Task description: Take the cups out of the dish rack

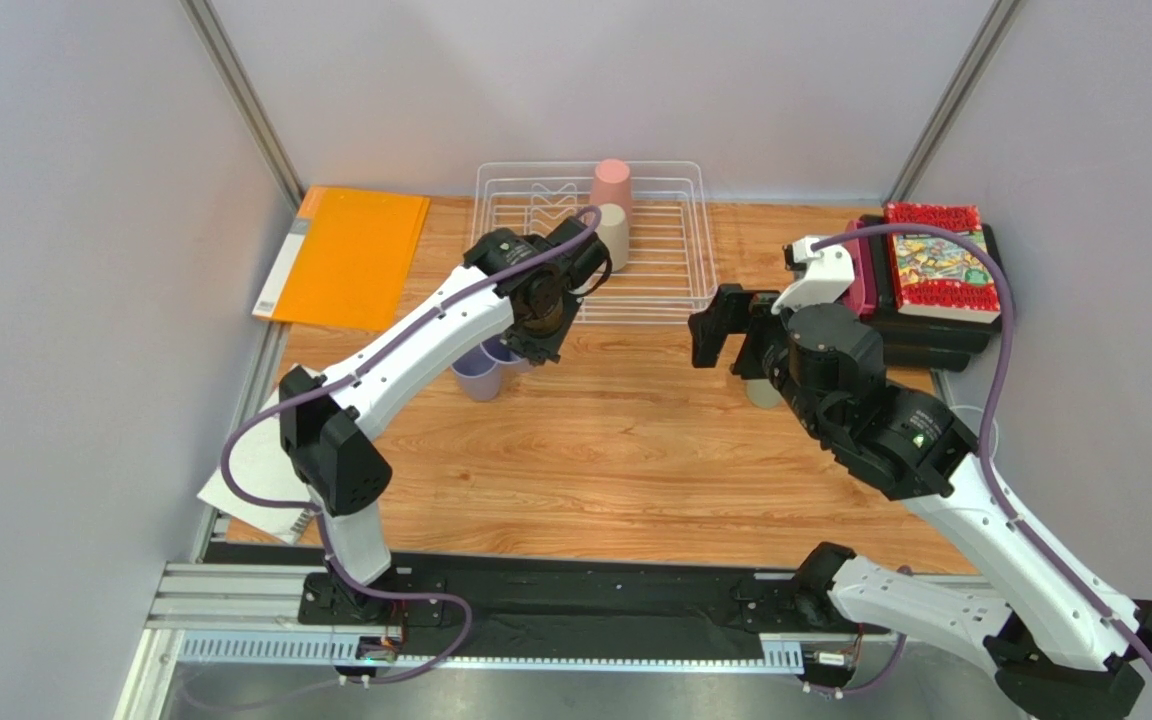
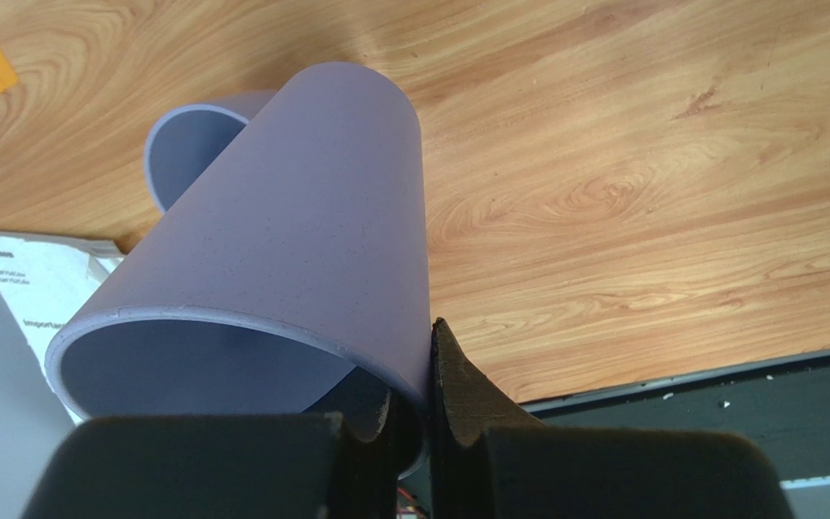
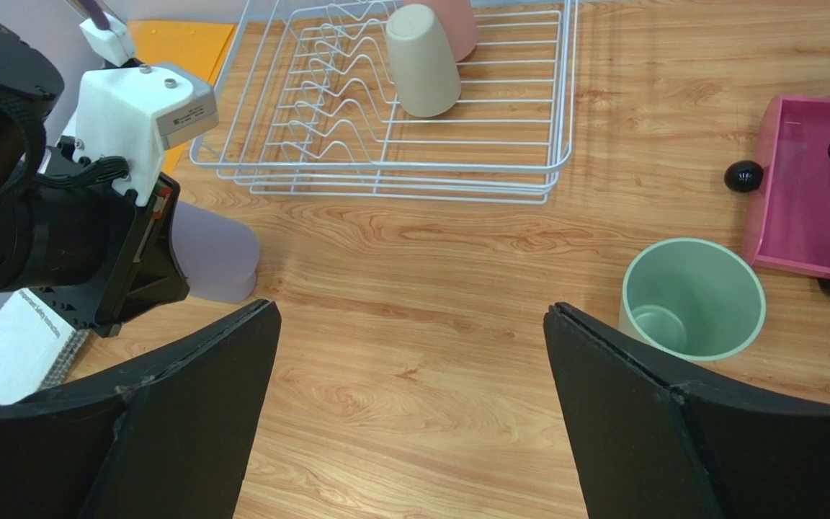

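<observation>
Orange at the far left edge, a folder point(image 1: 349, 255) lies flat on the wooden table point(image 1: 627, 450), and a white paper pad point(image 1: 255, 503) sits nearer the arm bases. Just right of these, the left gripper point(image 2: 419, 389) is clamped on the rim of a lavender cup point(image 2: 300, 216), one finger inside the mouth and one outside. That cup is tilted, its base pointing away from the wrist, and it leans across the open mouth of a second lavender cup point(image 2: 187, 146) standing on the table in front of the rack. Whether the two cups touch cannot be told.

Behind them, at the far middle of the table, stands the white wire dish rack point(image 1: 668, 248). A beige cup point(image 1: 615, 236) and a pink cup point(image 1: 611, 183) sit mouth-down inside it, the pink one behind the beige, both beside the divider prongs.

Further right, the right gripper point(image 3: 409, 314) hangs above bare wood with its jaws spread wide, holding nothing. A sage green cup point(image 3: 692, 301) stands upright on the table just beside its right finger, out of the rack. At the far right, a pink tray point(image 3: 809, 184) and a colourful book point(image 1: 940, 258) rest on a dark stack.
</observation>
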Robot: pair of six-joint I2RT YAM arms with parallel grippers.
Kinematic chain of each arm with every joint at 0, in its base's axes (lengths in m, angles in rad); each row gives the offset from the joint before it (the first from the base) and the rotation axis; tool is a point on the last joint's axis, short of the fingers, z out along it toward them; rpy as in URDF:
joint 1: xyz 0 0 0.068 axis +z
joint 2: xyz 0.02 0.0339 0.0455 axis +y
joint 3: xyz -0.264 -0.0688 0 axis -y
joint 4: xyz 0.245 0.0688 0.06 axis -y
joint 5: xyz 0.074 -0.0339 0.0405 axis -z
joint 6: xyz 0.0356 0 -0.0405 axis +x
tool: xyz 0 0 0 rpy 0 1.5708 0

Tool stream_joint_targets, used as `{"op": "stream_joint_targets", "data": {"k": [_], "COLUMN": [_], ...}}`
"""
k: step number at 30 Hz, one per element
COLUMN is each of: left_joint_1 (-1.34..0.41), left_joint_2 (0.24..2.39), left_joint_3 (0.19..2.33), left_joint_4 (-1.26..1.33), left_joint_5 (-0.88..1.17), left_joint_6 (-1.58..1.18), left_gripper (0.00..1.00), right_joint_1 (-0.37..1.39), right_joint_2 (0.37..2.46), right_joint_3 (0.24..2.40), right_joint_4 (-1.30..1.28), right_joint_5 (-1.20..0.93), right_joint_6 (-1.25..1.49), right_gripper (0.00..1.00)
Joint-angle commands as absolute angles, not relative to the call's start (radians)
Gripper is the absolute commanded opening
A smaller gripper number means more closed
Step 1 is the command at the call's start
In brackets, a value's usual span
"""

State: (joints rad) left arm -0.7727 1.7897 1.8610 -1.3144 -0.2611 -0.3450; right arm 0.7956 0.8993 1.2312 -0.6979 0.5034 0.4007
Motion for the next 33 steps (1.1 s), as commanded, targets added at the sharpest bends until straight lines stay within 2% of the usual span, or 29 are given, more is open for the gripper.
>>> {"op": "stream_joint_targets", "data": {"k": [1, 11, 21, 33], "left_joint_1": [-0.778, -0.773, -0.7, -0.692], "left_joint_2": [1.835, 2.005, 2.019, 2.048], "left_joint_3": [1.913, 2.026, 1.899, 1.89], "left_joint_4": [-1.305, -1.315, -1.256, -1.246], "left_joint_5": [-0.192, -0.132, -0.103, -0.069], "left_joint_6": [-0.287, -0.235, -0.236, -0.23], "left_gripper": [0.0, 0.0, 0.0, 0.0], "right_joint_1": [0.798, 0.799, 0.796, 0.798], "right_joint_2": [0.888, 0.896, 0.896, 0.902], "right_joint_3": [1.206, 1.17, 1.151, 1.124], "right_joint_4": [-0.652, -0.623, -0.597, -0.575], "right_joint_5": [0.486, 0.494, 0.506, 0.495], "right_joint_6": [0.385, 0.371, 0.354, 0.365], "right_gripper": [1.0, 1.0, 1.0, 1.0]}}
